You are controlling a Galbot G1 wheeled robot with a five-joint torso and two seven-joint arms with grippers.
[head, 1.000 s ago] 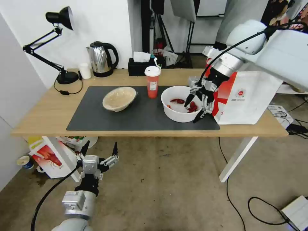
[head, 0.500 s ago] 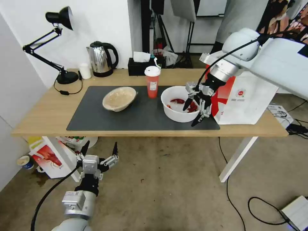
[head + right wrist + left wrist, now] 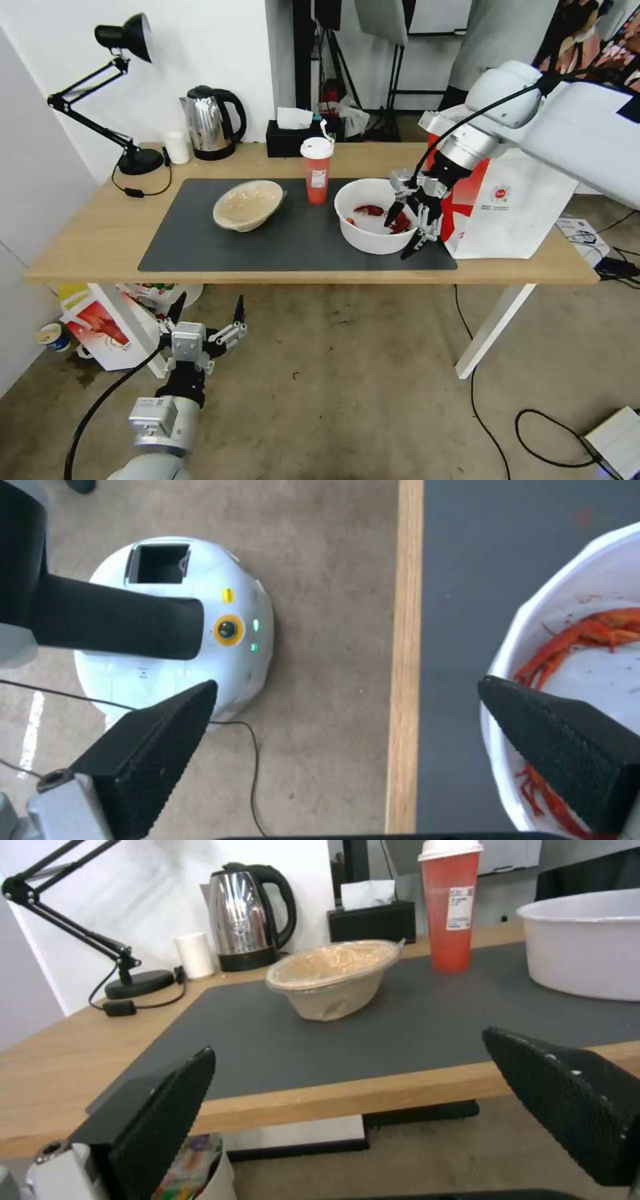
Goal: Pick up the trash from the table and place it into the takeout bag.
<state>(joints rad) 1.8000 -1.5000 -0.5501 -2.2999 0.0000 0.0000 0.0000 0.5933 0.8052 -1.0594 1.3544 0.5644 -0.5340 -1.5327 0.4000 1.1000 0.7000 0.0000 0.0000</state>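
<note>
Right gripper: we see the right gripper (image 3: 407,230) poised at the right rim of the white bowl (image 3: 371,215), jaws spread, one finger over the inside of the bowl and the other outside its wall; no contact can be confirmed.
White bowl: we find it on the right end of the dark grey mat (image 3: 267,233), holding red crayfish shells (image 3: 373,212).
Red drink cup: the red drink cup (image 3: 317,170) stands upright at the mat's rear edge, just left of the white bowl.
Beige bowl: the beige bowl (image 3: 248,205) sits tilted on the mat's left half.
Takeout bag: the takeout bag (image 3: 510,207) stands at the right end of the table (image 3: 87,227), just beside the white bowl.
Left gripper: we note the left gripper (image 3: 205,313) held level in front of the table's front edge, jaws spread, holding nothing.
</note>
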